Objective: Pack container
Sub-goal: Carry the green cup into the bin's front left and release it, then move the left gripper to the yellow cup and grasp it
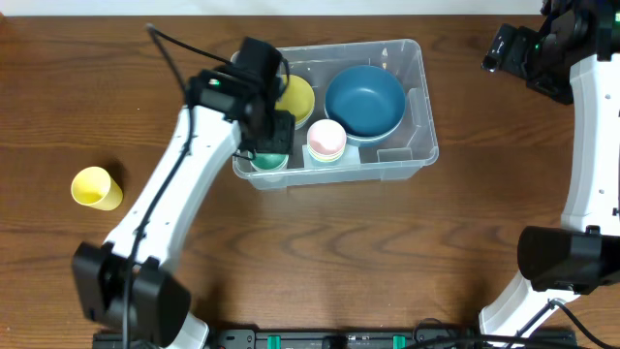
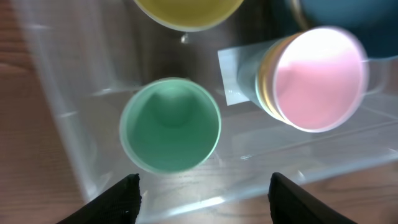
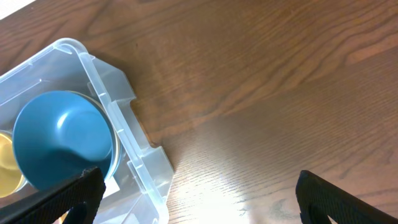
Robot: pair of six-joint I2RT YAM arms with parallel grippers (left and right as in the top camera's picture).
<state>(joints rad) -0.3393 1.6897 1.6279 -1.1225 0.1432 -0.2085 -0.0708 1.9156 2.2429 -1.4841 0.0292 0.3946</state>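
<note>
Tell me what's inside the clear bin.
A blue bowl, a yellow bowl, a green cup and a pink cup. From above, the left arm hides part of the bin's left end.

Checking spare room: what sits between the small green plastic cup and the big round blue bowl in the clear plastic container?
A pink plastic cup stands in the container between the green cup and the blue bowl; the overhead view shows it.

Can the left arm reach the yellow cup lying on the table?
Probably yes. The yellow cup lies alone on that arm's side, nothing between, and the left gripper hangs open and empty over the container.
</note>
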